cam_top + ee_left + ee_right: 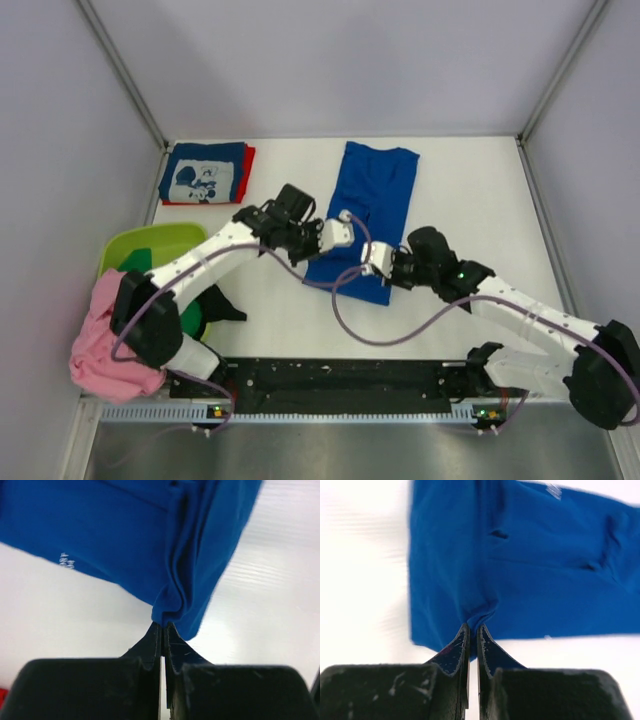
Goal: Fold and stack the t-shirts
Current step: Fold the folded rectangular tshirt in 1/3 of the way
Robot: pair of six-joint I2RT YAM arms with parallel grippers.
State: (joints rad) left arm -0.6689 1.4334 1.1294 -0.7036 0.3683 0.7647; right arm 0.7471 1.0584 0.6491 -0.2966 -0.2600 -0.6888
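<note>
Two robot arms work a royal blue t-shirt at the centre of a white counter. The shirt lies as a long, narrow strip running from the far side toward the arms, its sides doubled over lengthwise.

The left end effector is clamped on the shirt, its dark fingers pressed together with several layers of blue cloth bunched between the tips; the overhead view places this grip at the strip's left edge, about a quarter of the way up from the near end. The right end effector is likewise closed on the same shirt, pinching a small pucker of fabric near the end closest to the arms. The two grips sit near each other, the right one nearer the bases.

At the far left corner of the counter, a navy t-shirt with a white cartoon print lies folded on top of a red t-shirt, of which only a thin edge shows at its right and near sides. A lime-green tub stands at the left edge, well apart from the blue shirt, with a green t-shirt inside it. A pink t-shirt lies crumpled at the tub's near end, beside the left arm's base.
</note>
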